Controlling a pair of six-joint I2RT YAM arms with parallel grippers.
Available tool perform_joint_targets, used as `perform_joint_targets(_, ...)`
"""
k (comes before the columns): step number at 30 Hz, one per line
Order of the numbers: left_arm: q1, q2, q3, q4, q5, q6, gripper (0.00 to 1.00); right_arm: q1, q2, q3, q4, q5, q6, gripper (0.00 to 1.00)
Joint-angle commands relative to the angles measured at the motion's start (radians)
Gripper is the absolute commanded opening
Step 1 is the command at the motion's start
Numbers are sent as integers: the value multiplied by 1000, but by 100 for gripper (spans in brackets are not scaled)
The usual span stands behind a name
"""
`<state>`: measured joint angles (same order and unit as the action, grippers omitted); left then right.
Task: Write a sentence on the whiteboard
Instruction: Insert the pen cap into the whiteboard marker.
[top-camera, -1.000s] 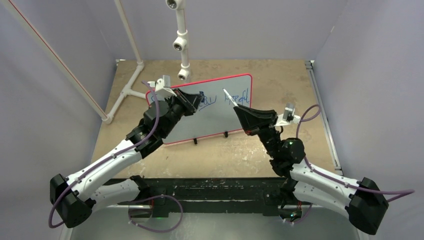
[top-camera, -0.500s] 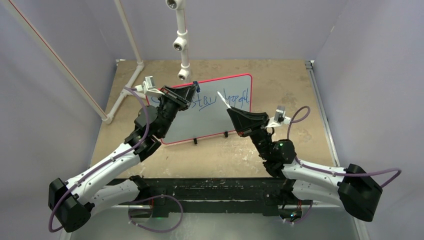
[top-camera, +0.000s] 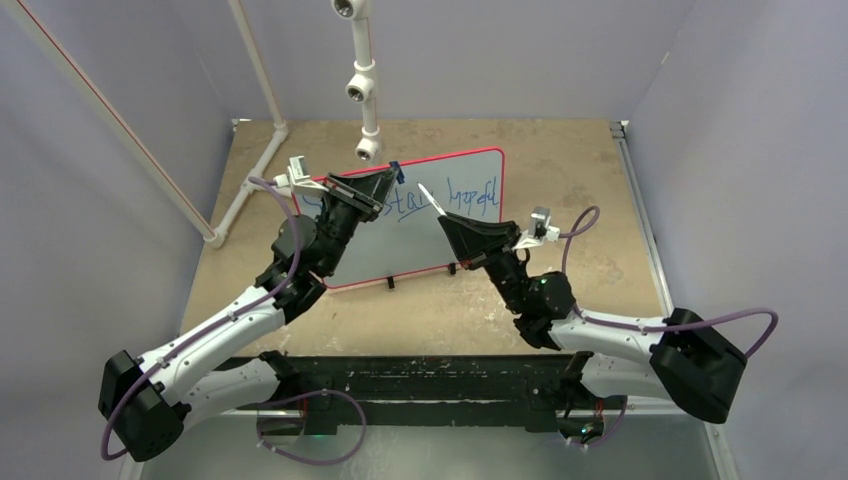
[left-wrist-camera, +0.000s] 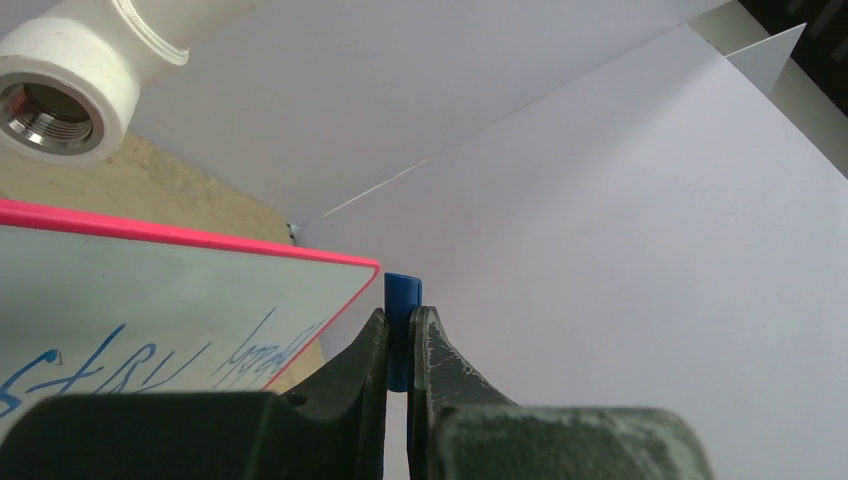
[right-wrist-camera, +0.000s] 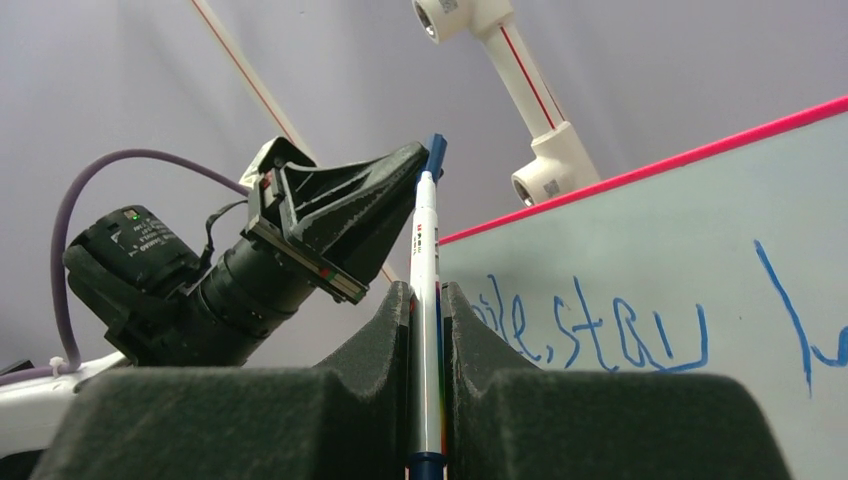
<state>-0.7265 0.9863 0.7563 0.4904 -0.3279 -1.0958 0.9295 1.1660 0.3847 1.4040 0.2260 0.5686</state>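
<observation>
From above, the whiteboard (top-camera: 420, 245) sits upper centre on the table (top-camera: 420, 310), with the sentence (top-camera: 440, 200) along its top. My left jaws pinch a blue cap (top-camera: 396, 167) by its top edge. My right jaws clamp a white marker (top-camera: 432, 198) over the writing.

Left wrist: jaws tight on the cap (left-wrist-camera: 401, 300) (board corner at lower left).

Right wrist: jaws squeezed on the marker (right-wrist-camera: 426, 250), with the board filling the right.

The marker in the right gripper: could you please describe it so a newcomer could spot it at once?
Find the red-framed whiteboard, then the right gripper over its middle. The marker is the slim white stick poking up out of that gripper, unlike the short blue cap pinched by the left gripper.
</observation>
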Motion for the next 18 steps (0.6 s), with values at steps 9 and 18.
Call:
perform_joint_targets(9, 6, 9, 8, 62, 27, -24, 0, 8, 42, 75, 32, -14, -3, 0)
perform_joint_targets(18, 7, 15, 5, 76, 33, -30, 0, 8, 65, 89, 16, -23, -4, 0)
